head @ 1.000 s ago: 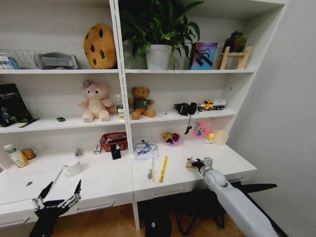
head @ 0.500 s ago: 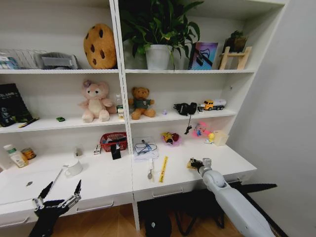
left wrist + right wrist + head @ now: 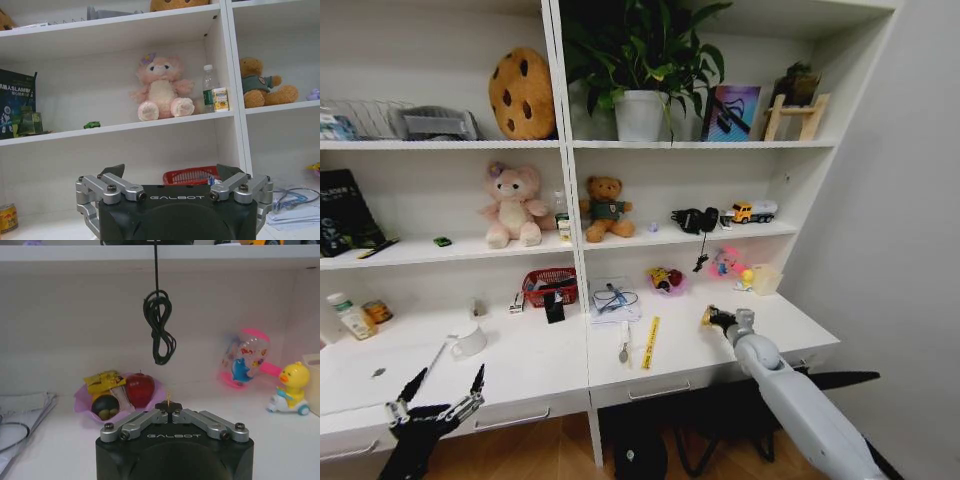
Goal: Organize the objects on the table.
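**Right pincer pinched on a small yellowish piece above the desk**

In the head view we see our right pincer (image 3: 712, 318) raised just over the smooth white desk (image 3: 760, 325), its grey rounded arm reaching in from the lower right. A small yellowish bit (image 3: 706, 317) sits at its tip. A long yellow ruler (image 3: 651, 342) lies flat near the desk's middle, beside a metal spoon-like piece (image 3: 624, 351) and a stack of papers with looped cable (image 3: 614, 299). A red mesh basket (image 3: 551, 286) stands further left, with a white mug (image 3: 469, 340) near it. Our left pincer (image 3: 444, 392) hangs low before the desk's front edge, its black pointed fingers spread apart.

In the left wrist view, the left pincer (image 3: 171, 175) shows dark tips set wide, with a fuzzy pink plush (image 3: 162, 90) on the shelf beyond.

In the right wrist view, the right pincer (image 3: 169, 408) has its metal fingers drawn together on a thin pale sliver (image 3: 169, 399). Past it lie a purple dish of fruit (image 3: 119, 396), a glossy rounded cartoon toy (image 3: 246, 360) and a yellow duck (image 3: 289, 388).
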